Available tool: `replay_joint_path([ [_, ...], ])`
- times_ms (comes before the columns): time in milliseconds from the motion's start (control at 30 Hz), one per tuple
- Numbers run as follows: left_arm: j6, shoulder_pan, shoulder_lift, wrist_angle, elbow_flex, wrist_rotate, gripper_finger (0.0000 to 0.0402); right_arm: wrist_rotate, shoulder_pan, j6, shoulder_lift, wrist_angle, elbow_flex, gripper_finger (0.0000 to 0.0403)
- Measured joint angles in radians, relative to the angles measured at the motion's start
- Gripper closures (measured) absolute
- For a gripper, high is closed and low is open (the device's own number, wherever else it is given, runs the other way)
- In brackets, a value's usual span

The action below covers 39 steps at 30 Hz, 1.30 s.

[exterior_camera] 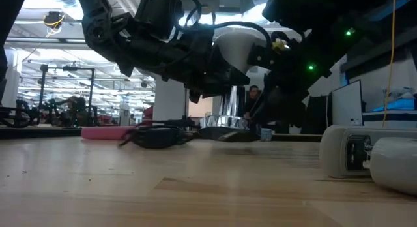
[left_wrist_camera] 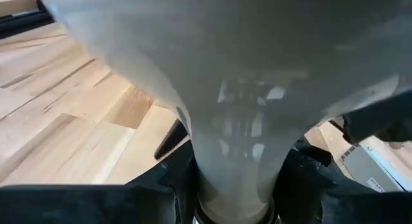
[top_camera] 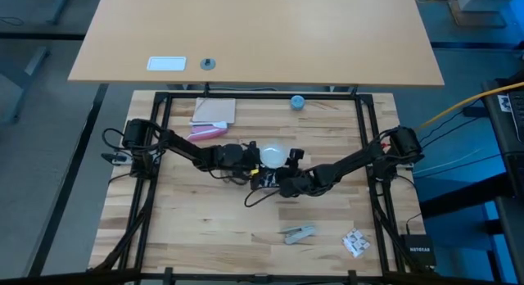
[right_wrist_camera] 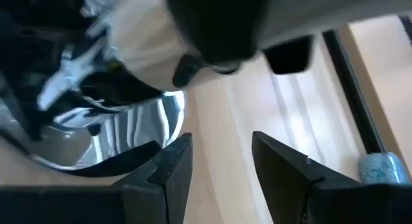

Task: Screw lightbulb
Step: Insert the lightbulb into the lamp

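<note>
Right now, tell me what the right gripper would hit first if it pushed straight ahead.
Most likely the shiny silver base, which lies just ahead of the right gripper and slightly to one side of its open jaws. The left gripper, holding the lightbulb, is close behind it. Depth is hard to judge.

Overhead, table-level, two close wrist views.

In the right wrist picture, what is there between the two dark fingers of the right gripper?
Only bare light wooden table shows between the right gripper fingers in the right wrist view; they hold nothing.
</note>
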Motion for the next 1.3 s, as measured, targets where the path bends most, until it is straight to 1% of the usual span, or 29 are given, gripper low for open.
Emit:
replay_joint_path([
  [167, 0.001, -0.002, 0.0, -0.002, 0.0, -0.007, 0.0251, 0.0, 0.002, -0.012, 0.0, -0.015, 0.0, 0.0237],
  [400, 0.018, 0.001, 0.0, -0.003, 0.0, -0.012, 0.0251, -0.099, 0.004, -0.014, -0.012, -0.081, 0.0, 0.0237],
  [467, 0.018, 0.005, 0.0, -0.003, 0.0, -0.014, 0.0251, -0.12, 0.016, -0.014, -0.025, -0.089, 0.0, 0.0237],
  [667, 0.014, 0.019, 0.0, -0.003, 0.0, -0.015, 0.0251, -0.118, 0.095, -0.014, -0.063, -0.079, 0.0, 0.0237],
  [733, 0.012, 0.022, 0.0, -0.002, 0.0, -0.015, 0.0251, -0.115, 0.122, -0.015, -0.064, -0.054, 0.0, 0.0237],
  [833, -0.005, 0.025, 0.0, 0.012, 0.0, -0.014, 0.0251, -0.088, 0.152, -0.015, -0.05, 0.04, 0.0, 0.0237],
  [933, -0.031, 0.025, 0.0, 0.034, 0.0, -0.014, 0.0251, -0.047, 0.162, -0.024, -0.02, 0.14, 0.0, 0.0237],
  [1000, -0.034, 0.025, 0.0, 0.035, 0.0, -0.014, 0.0251, -0.04, 0.159, -0.045, 0.0, 0.192, 0.0, 0.0237],
  [1233, -0.041, 0.021, 0.0, 0.032, 0.0, -0.014, 0.0251, -0.014, 0.159, -0.044, 0.073, 0.228, 0.0, 0.0237],
  [1300, -0.041, 0.019, 0.0, 0.031, 0.0, -0.015, 0.0251, 0.02, 0.159, -0.016, 0.089, 0.228, 0.0, 0.0237],
])
